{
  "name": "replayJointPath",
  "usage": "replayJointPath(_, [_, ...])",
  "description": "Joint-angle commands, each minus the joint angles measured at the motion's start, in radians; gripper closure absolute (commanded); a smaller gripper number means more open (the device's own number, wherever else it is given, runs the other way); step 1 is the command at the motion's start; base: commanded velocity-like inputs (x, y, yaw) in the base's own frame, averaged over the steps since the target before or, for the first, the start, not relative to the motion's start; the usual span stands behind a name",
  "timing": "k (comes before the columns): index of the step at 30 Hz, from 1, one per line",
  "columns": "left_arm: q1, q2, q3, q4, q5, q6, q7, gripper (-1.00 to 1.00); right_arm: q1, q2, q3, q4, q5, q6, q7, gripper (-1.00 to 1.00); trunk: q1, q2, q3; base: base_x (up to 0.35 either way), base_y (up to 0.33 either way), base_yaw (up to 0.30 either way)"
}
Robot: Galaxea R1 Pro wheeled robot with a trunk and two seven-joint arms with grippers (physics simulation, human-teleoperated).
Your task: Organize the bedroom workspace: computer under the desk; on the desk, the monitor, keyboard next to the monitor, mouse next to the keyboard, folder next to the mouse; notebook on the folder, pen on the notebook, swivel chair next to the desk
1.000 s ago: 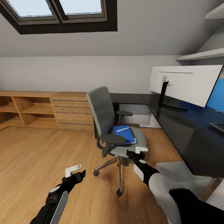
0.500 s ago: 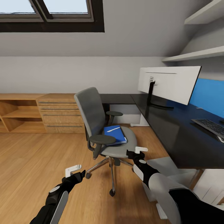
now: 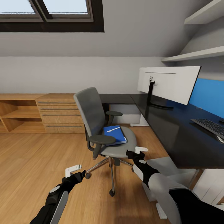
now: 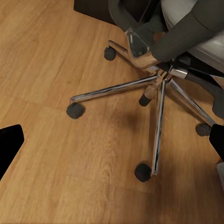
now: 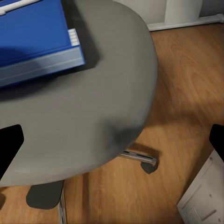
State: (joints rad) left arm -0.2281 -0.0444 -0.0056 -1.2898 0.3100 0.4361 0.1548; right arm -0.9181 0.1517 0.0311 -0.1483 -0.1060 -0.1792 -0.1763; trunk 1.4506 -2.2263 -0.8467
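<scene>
The grey swivel chair [image 3: 93,115] stands on the wood floor just left of the black desk [image 3: 174,130]. The blue folder [image 3: 115,135] lies on its seat with the white pen [image 3: 113,129] on top. On the desk stand the monitor [image 3: 169,83], white back toward me, and the keyboard [image 3: 212,126]. A pale boxy case [image 3: 169,169] sits low by the desk edge. My right gripper [image 3: 137,152] hovers open at the seat's front edge [image 5: 84,140], folder [image 5: 32,42] just beyond. My left gripper [image 3: 77,172] is open over the chair's chrome base [image 4: 154,88]. The mouse and notebook are out of view.
A light wood dresser and open shelving [image 3: 46,113] line the back wall to the left. Wall shelves [image 3: 199,53] hang above the desk, and a skylight sits overhead. Open wood floor [image 3: 34,161] spreads to the chair's left.
The camera swung right in the first half second, bringing the keyboard into view. Since then nothing has moved; both grippers keep their places in the view.
</scene>
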Motion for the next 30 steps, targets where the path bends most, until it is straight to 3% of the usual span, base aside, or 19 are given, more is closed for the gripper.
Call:
replayJointPath(1, [0.000,0.000,-0.001,-0.002,0.011,0.004,0.008,-1.00,-0.001,0.000,0.004,0.001,-0.011,-0.005,-0.002,-1.00,0.000,0.000,-0.001,0.000,0.000,0.000])
replayJointPath(27, [0.000,0.000,-0.001,-0.030,0.011,0.005,0.006,-1.00,-0.001,-0.003,0.003,-0.001,-0.011,-0.006,-0.002,-1.00,0.000,0.000,-0.001,0.000,0.000,0.000])
replayJointPath(30, [0.057,0.005,0.001,-0.084,0.011,0.005,0.006,-1.00,-0.001,-0.005,0.002,-0.003,-0.011,-0.006,-0.003,-1.00,0.000,0.000,-0.001,0.000,0.000,0.000])
